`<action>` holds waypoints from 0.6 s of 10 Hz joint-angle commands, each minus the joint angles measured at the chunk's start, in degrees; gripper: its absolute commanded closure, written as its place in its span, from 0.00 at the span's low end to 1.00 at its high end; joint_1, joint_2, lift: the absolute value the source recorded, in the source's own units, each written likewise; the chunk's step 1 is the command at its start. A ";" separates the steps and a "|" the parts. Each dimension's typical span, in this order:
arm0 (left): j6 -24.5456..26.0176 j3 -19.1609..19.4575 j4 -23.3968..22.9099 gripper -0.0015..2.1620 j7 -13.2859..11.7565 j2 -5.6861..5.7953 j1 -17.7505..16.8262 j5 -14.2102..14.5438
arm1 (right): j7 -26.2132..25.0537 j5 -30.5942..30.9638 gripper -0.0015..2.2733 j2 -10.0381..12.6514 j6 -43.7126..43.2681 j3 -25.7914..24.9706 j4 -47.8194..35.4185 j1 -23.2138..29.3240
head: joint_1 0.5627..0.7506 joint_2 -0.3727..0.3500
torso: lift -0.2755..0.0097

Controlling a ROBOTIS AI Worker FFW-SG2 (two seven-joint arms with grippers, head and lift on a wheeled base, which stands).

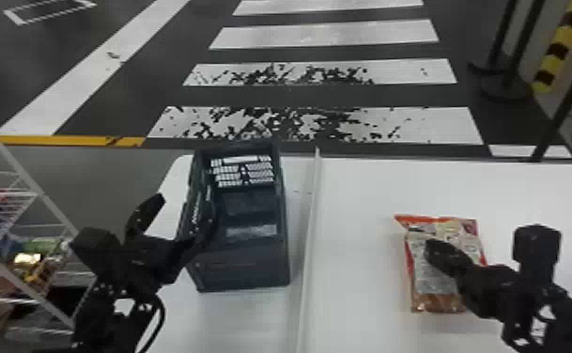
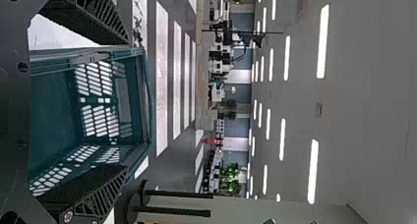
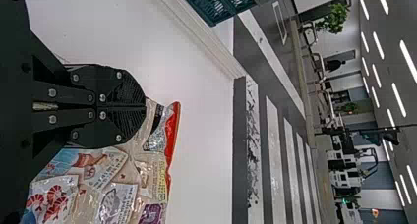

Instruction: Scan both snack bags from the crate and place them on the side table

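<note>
And straight to the red-edged snack bag [image 1: 432, 288], lying flat on the white table [image 1: 369, 188], to the right of the raised white divider [image 1: 312, 234]. Right there above it, in the head view, catching sight of the right gripper [image 1: 432, 251], angled in from the right, across the bag's right edge and over its printed front. Clenched, too: in the wrist view, seeing the right gripper [image 3: 145, 106] with both fingers pressed together, nothing visible pinched between. Just past those closed tips, spotting the bag's red sealed end; off to one side, a good stretch of wrapper, printed with shrimp. Touching or only hovering? Cannot tell from here.

Over now to the left of the divider, to the dark blue-green slotted crate [image 1: 242, 267], standing upright on the table. Close beside its left wall, finding the left gripper [image 1: 181, 218], well apart from the bag, with the crate and divider in between. Released, this one: looking along the wrist view, meeting the left gripper [image 2: 127, 105] with fingers spread wide and the crate's slotted interior framed between. Against the crate wall or just near it? Cannot say.
</note>
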 commanded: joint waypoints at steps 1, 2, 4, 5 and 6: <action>-0.74 0.01 0.62 0.04 0.00 0.00 -0.07 0.02 | -0.01 1.14 0.99 0.05 -0.20 -0.35 0.97 -0.77 | 0.70 0.73 | 0.62; -1.27 0.01 0.88 0.04 0.00 0.00 -0.07 0.28 | -0.01 1.85 0.99 0.05 -0.20 -1.05 1.23 -1.12 | 0.70 0.73 | 0.62; -1.27 0.01 1.06 0.05 0.00 0.00 0.02 0.28 | -0.01 2.29 0.99 0.05 -0.20 -1.66 1.41 -1.21 | 0.70 0.72 | 0.62; -1.27 0.01 1.06 0.05 0.00 0.00 0.02 0.28 | -0.01 2.64 0.99 0.05 -0.37 -2.63 1.49 -1.39 | 0.70 0.71 | 0.62; -1.27 0.01 1.06 0.05 0.00 0.00 0.02 0.28 | 0.08 2.64 0.99 0.05 -0.55 -3.07 1.49 -1.39 | 0.70 0.70 | 0.62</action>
